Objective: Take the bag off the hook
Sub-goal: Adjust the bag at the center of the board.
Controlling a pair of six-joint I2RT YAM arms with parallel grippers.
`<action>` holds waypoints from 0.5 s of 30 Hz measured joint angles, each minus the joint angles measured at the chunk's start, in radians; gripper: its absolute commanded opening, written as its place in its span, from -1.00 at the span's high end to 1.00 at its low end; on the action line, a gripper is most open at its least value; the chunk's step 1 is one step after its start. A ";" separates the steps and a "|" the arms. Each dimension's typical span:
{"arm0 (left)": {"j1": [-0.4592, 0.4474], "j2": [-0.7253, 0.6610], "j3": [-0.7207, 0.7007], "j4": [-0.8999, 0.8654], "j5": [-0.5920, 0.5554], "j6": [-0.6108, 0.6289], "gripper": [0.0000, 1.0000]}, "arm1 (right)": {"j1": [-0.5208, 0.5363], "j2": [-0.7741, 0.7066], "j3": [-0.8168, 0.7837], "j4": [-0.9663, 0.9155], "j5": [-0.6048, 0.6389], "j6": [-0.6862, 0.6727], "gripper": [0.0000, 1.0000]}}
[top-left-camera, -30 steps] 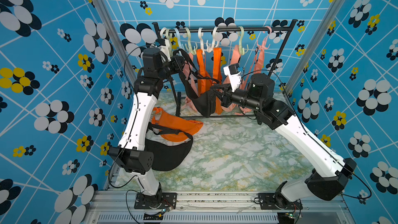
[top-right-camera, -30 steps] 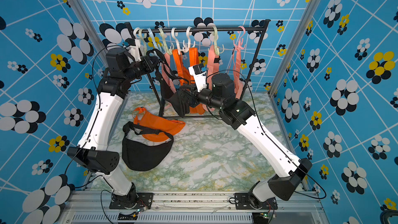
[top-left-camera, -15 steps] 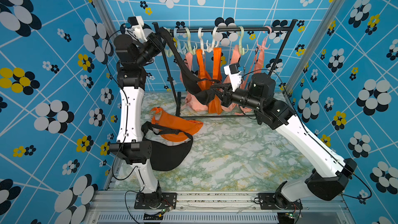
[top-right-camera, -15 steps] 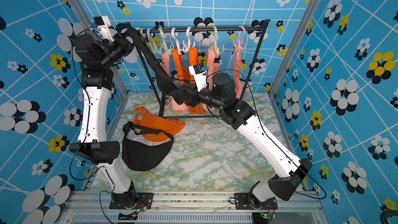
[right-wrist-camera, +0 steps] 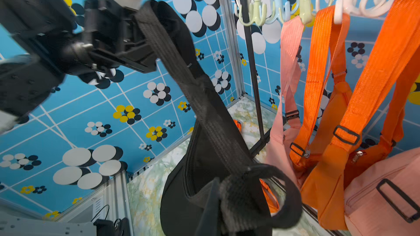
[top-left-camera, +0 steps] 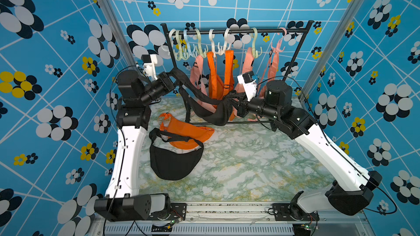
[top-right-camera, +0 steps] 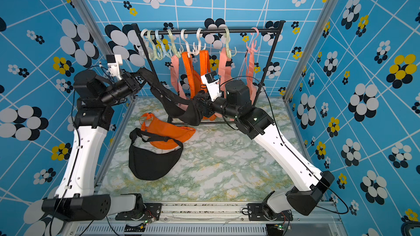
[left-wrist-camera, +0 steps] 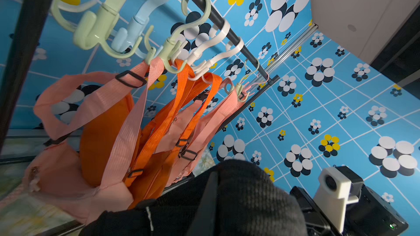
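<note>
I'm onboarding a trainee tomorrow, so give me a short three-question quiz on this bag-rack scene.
1. True or false: the held black bag is off the hooks.
2. How many bags lie on the table? A one, B two, C three.
3. Fill in: the left gripper grips the held black bag by its ____; the right gripper holds its other end.
Key: 1 true. 2 B: orange bag, loose black bag. 3 strap.

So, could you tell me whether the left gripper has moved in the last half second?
Yes: the left gripper has dropped from near the rack's top rail to well below it, gripping the black strap.
</note>
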 measured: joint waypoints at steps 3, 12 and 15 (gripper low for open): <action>0.002 -0.185 -0.039 -0.158 -0.161 0.154 0.77 | 0.002 0.040 0.000 -0.042 -0.055 0.016 1.00; 0.020 -0.441 -0.094 -0.470 -0.887 0.377 0.81 | 0.132 0.277 0.042 -0.218 -0.198 0.042 1.00; 0.020 -0.493 -0.126 -0.513 -1.090 0.399 0.81 | 0.177 0.383 0.108 -0.338 -0.250 0.011 1.00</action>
